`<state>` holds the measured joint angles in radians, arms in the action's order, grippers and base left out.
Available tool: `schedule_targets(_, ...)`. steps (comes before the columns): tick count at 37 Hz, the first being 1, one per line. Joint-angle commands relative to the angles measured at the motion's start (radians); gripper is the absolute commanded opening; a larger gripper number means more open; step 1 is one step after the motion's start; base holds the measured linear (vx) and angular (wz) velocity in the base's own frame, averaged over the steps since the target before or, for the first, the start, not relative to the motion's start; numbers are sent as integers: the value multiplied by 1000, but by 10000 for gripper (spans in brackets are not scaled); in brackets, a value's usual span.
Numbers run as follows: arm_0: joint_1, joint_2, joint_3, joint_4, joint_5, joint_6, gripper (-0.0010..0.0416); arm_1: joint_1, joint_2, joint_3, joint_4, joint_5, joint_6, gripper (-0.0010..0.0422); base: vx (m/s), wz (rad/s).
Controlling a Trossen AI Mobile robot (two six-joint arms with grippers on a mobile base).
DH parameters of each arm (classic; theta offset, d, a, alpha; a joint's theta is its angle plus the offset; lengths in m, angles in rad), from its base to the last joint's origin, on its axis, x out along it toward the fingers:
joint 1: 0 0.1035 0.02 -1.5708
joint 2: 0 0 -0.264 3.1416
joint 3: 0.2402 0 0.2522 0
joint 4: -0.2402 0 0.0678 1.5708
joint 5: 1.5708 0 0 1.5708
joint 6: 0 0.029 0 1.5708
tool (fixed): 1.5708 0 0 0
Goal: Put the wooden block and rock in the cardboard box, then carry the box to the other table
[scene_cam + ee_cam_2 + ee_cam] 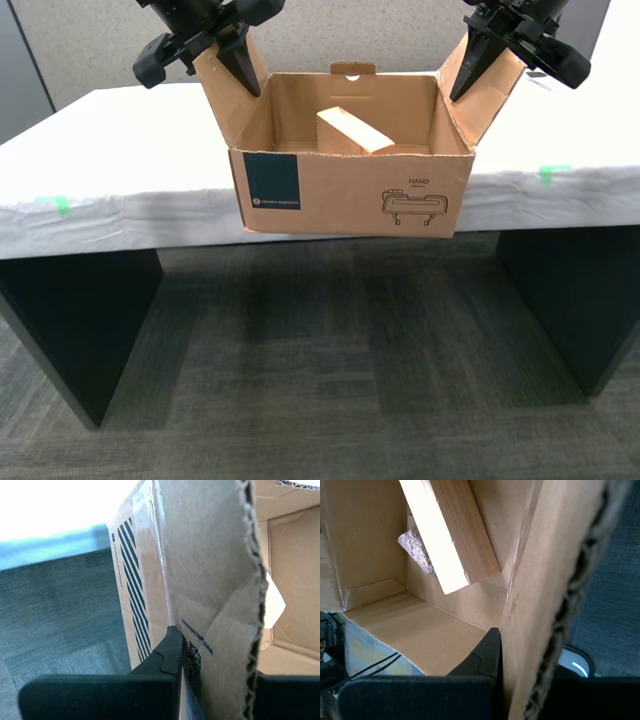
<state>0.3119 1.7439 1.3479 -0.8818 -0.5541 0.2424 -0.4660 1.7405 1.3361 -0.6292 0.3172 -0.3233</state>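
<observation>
Exterior view: rock hidden | wooden block [353,131] inside cardboard box [350,190] | both grippers clamp its flaps

A dark grey carpeted floor [330,370] with a faint woven pattern spreads across the lower part of the exterior view. A pale grey fabric partition wall [90,45] stands at the back, with a darker grey panel [20,60] at that view's left edge.

We clamp my first gripper [520,680] and my second gripper [215,680] on side flaps; both arms [200,30] reach down from the exterior view's upper corners.
</observation>
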Motion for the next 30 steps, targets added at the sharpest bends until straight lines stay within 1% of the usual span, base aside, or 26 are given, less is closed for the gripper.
schedule_targets(1,4,-1,1,8,-25,-3,0,-3,-2,2,-11,37,21,0,152,2)
schedule_targets(12,11,-1,1,12,-25,-3,0,-2,-2,2,-34,34,74,0,160,85)
schedule_targets(30,17,-1,1,11,-25,-8,0,-3,-2,2,-62,34,61,0,162,27)
